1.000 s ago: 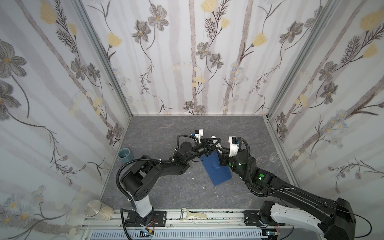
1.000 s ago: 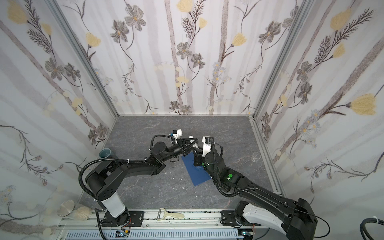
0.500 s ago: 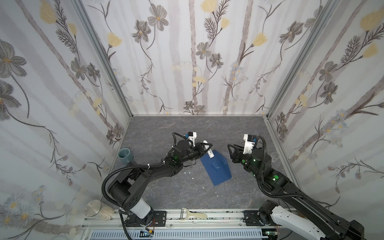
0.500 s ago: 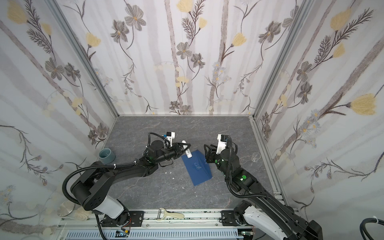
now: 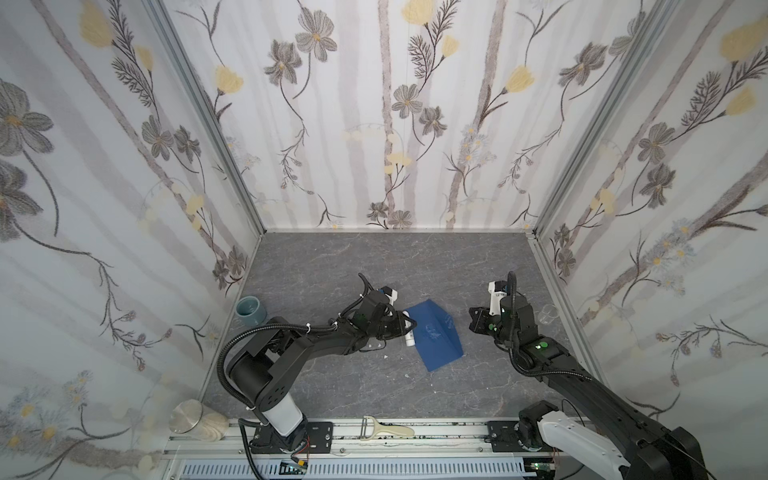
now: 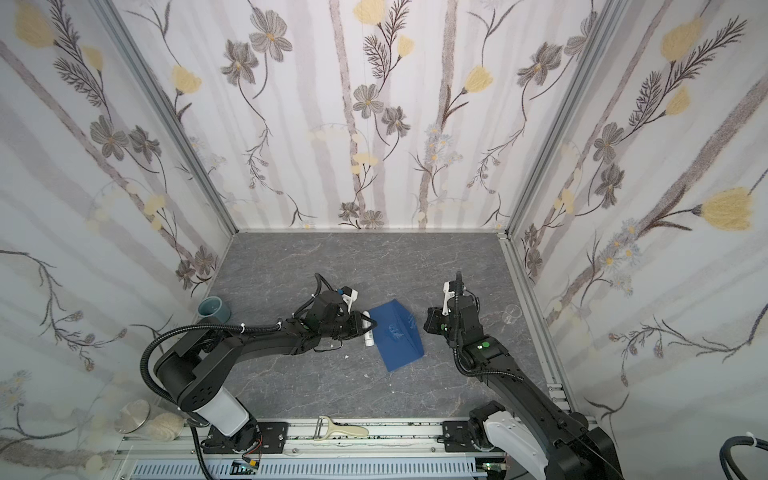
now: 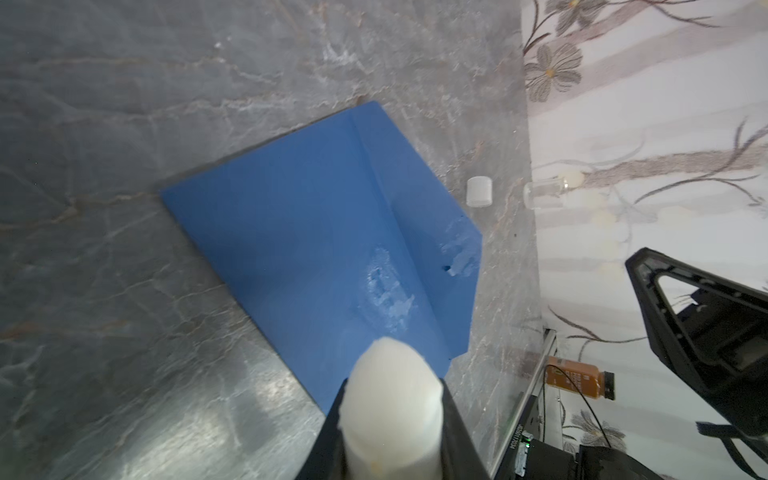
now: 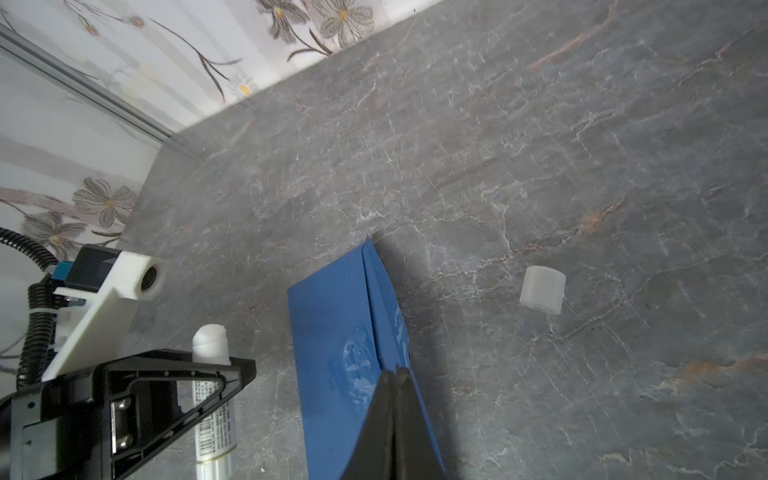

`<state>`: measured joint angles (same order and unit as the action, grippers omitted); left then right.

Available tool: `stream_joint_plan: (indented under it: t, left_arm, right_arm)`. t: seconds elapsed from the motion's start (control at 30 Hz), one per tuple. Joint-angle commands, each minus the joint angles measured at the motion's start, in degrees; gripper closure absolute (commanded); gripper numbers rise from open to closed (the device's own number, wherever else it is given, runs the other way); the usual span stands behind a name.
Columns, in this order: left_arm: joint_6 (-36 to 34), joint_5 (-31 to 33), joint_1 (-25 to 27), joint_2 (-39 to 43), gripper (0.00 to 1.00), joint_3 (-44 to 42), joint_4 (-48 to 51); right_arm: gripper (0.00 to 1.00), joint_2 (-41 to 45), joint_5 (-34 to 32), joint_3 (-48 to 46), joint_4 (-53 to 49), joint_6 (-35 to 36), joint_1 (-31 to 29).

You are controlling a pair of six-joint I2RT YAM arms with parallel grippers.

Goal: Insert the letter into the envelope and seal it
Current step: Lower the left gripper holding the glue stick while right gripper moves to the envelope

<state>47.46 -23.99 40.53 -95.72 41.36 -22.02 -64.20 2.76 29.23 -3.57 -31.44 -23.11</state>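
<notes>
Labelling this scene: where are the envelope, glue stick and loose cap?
envelope (image 5: pixel 436 347): in a top view, middle of its blue body.
glue stick (image 7: pixel 392 399): left wrist view, bare white tip.
cap (image 8: pixel 542 289): right wrist view, side wall.

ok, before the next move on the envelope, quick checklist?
1. Glue applied: pale smears on the blue paper envelope and its pointed flap: ok.
2. Flap sealed: it stands open, not pressed down: not ok.
3. Letter inside: not visible in any view: cannot tell.
4. Glue stick clear of flap: left gripper is shut on the uncapped white cylindrical glue stick, at the envelope edge away from the flap: ok.
5. Right gripper free: shut, empty: ok.
6. Small white round cap clear: on the grey table, apart from the envelope: ok.
</notes>
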Motion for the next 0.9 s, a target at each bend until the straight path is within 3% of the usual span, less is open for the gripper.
stream_joint_plan:
  t: [0.0,0.43,0.87]
  left_arm:
    - [-1.99,1.48,0.09,-1.27,1.0,0.27,-0.65]
    - [-1.08,0.76,-0.08,-7.44,1.0,3.26,-0.69]
    - [-1.51,-0.7,-1.89,-13.13,1.0,6.53,-0.74]
  right_arm:
    - [1.0,-1.83,0.49,-1.12,4.73,0.0,0.43]
    - [1.0,-14.74,2.42,-3.49,13.17,-0.57,3.06]
    - [1.0,-22.97,8.26,-4.34,21.43,-3.89,0.71]
